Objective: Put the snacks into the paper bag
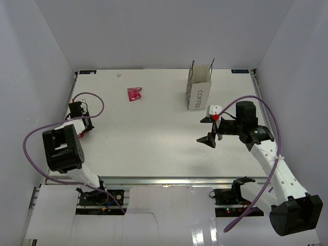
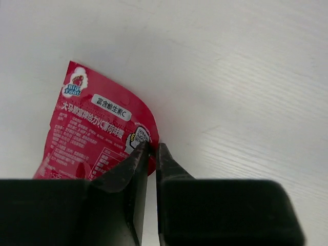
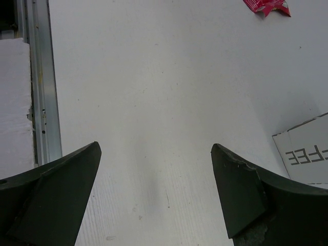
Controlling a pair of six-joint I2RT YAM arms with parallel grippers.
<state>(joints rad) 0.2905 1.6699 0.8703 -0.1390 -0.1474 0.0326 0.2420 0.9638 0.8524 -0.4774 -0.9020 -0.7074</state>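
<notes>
The white paper bag (image 1: pixel 199 89) marked "COFFEE" stands upright at the back right; its lower corner shows in the right wrist view (image 3: pixel 307 154). One pink-red snack (image 1: pixel 135 94) lies flat at the back middle and also shows in the right wrist view (image 3: pixel 266 6). My left gripper (image 2: pixel 152 148) is at the table's left side (image 1: pixel 82 130), shut on the edge of a second pink-red snack (image 2: pixel 97 136) that lies on the table. My right gripper (image 1: pixel 211 130) is open and empty (image 3: pixel 156 154), in front of the bag. No yellow or purple snacks are in view.
White walls close in the table on three sides. A metal rail (image 3: pixel 38 77) runs along the near edge. A purple cable (image 1: pixel 95 97) loops near the left arm. A small speck (image 1: pixel 119 75) lies at the back left.
</notes>
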